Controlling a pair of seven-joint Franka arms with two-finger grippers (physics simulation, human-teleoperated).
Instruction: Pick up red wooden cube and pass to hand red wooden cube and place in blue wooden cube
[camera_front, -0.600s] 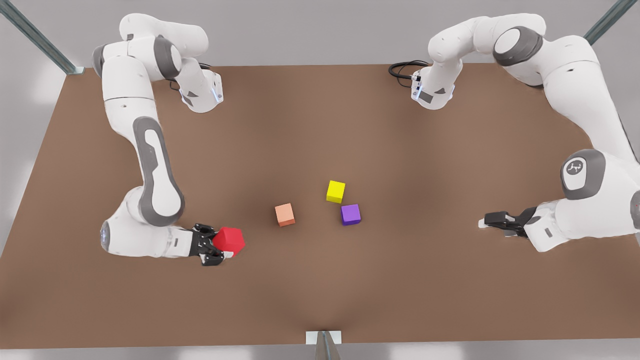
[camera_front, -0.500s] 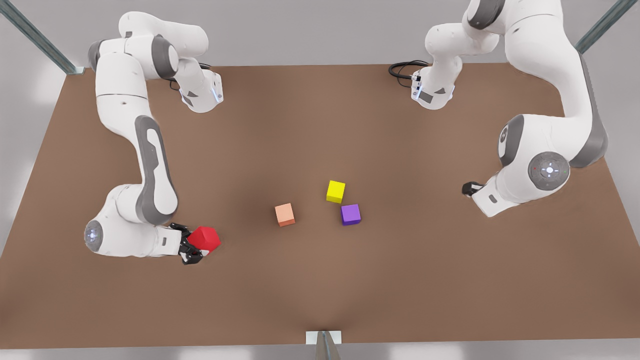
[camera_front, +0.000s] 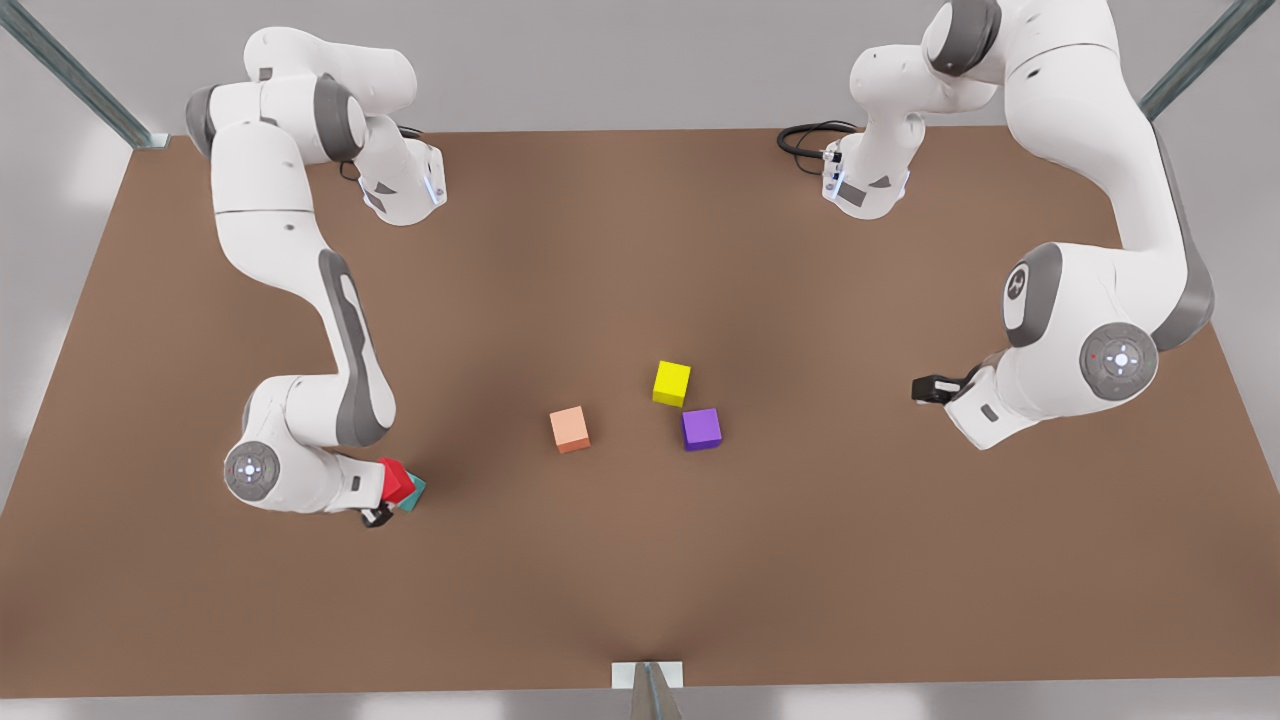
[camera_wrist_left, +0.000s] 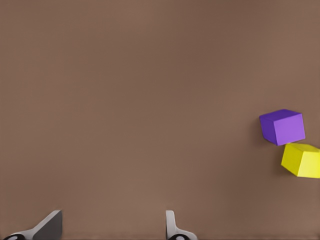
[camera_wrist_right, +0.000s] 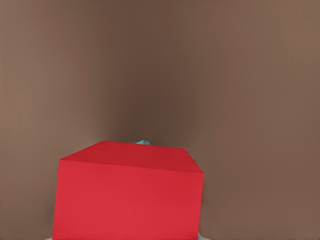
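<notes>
Here, the red wooden cube (camera_front: 395, 480) sits low at about eight o'clock on the brown counter (camera_front: 640, 560) in the front view, clamped in the right gripper (camera_front: 385, 500) at the end of the arm on the front view's left. Only one dark fingertip (camera_front: 376, 517) of that gripper peeks out beneath the cube. In the right wrist view the red wooden cube (camera_wrist_right: 127, 197) looms large and close to the camera, with a sliver of teal just past its far edge. That teal is the blue wooden cube (camera_front: 412, 492), which in the front view pokes out from under the red one, at its four o'clock side; the two overlap, though whether they touch cannot be told.

Toward the counter's middle lie three loose cubes. A salmon-orange cube (camera_front: 569, 429) is nearest, well apart from the red one. A yellow cube (camera_front: 671, 383) lies at two o'clock from it, and a purple cube (camera_front: 701, 428) sits just beside the yellow, at its five o'clock.

The left gripper (camera_front: 928, 389) hangs at three o'clock on the counter, well apart from every cube. In the left wrist view its two fingers (camera_wrist_left: 172, 227) stand wide apart with nothing between them, and the purple cube (camera_wrist_left: 282, 127) and yellow cube (camera_wrist_left: 301, 159) appear farther off.
</notes>
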